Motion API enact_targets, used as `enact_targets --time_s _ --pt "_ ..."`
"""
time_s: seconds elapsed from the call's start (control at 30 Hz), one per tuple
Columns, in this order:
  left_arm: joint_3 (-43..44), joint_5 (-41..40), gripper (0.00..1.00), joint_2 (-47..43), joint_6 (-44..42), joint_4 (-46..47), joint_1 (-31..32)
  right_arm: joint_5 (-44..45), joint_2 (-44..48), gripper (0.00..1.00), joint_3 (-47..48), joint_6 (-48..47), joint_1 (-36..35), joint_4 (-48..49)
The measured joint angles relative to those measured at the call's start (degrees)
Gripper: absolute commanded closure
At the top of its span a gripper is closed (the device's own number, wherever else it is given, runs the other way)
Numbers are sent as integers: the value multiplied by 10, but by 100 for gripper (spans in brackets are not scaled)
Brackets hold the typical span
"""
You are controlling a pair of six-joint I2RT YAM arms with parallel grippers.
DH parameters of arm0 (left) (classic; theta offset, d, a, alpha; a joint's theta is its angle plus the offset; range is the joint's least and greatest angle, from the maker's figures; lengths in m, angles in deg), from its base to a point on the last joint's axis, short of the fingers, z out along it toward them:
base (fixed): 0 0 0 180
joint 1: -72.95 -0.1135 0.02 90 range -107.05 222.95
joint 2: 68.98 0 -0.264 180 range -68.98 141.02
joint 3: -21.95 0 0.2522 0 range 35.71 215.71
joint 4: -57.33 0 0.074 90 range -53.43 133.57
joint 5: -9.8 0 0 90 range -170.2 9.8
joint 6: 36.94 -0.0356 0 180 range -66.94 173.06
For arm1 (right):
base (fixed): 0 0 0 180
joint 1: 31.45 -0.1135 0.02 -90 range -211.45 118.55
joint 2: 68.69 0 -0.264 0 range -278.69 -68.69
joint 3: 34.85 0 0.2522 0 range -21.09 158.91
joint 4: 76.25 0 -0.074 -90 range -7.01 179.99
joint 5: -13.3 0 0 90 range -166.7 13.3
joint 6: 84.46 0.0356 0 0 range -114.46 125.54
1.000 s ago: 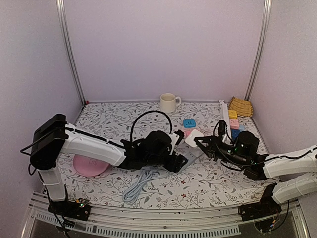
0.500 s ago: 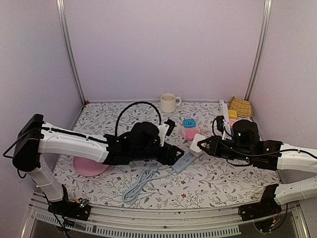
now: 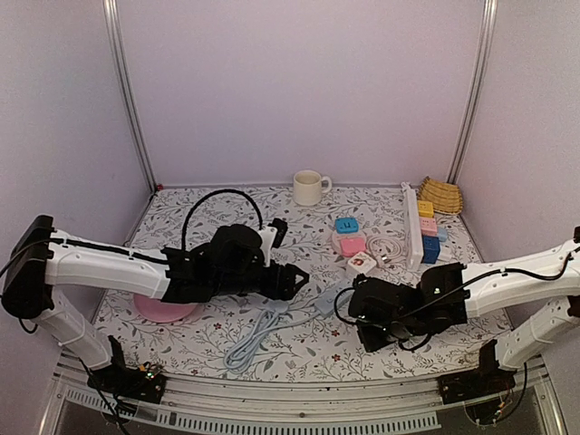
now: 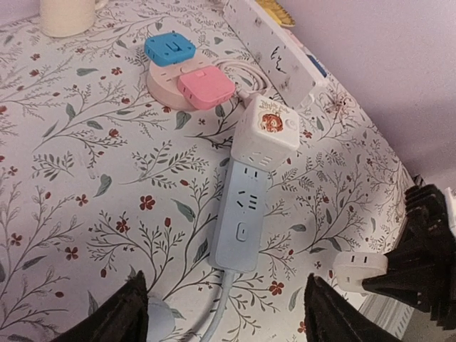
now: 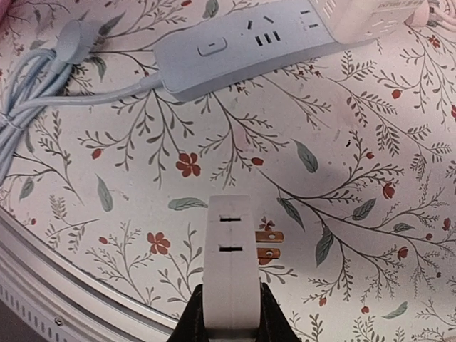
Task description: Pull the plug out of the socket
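Right tool [image 5: 228,317] clamped tight on the white plug [image 5: 228,242]; I'm holding it low over the worktop [image 5: 342,178], near the power strip [image 4: 242,214] on the arm-base side, apart from it, not touching; what look like brass prongs stick out sideways into open air, so I judge the plug already out of its socket and the pull basically done. Plug is a flat white block with rounded edges and two short slots on its upper face; can't tell if any cord hangs from it. Left tool [image 4: 226,313] has its fingers apart with nothing between them; it is above the strip's cord end, drawing back up and away from the strip. Strip lies flat, pale grey-blue; white cube adapter [image 4: 265,132] sits on its far end.
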Motion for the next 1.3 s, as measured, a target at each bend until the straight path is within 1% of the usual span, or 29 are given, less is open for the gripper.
enact_targets --time_s 0.1,0.2,0.23,0.4,0.47,0.63,0.77,0.93,1.03,1.13,1.3 --pt "-5 -5 25 -16 4 0 0 25 -63 82 37 5 -17 -45" --pt "-9 -9 25 -25 7 0 -1 43 -118 74 68 8 -32 -83" --pt "-10 -9 25 -27 7 0 -1 47 -135 71 77 8 -37 -92" --pt "-17 -12 24 -31 9 0 -1 56 -203 47 123 1 -56 -115" --pt "-22 -14 24 -33 10 -1 -1 55 -215 44 134 -2 -62 -115" --pt "-29 -17 25 -36 13 -1 -1 47 -217 39 143 -13 -68 -102" --pt "-29 -17 24 -36 15 0 -1 34 -198 35 142 -19 -68 -82" --pt "-29 -14 25 -33 15 1 -1 24 -129 30 126 -25 -54 -52" --pt "-25 -8 24 -20 15 0 -1 18 -79 27 105 -33 -21 -25" --pt "-6 -3 24 10 8 -3 -1 9 -32 24 75 -44 31 11" --pt "80 7 22 85 -17 -31 2 -14 41 22 7 -60 122 85"
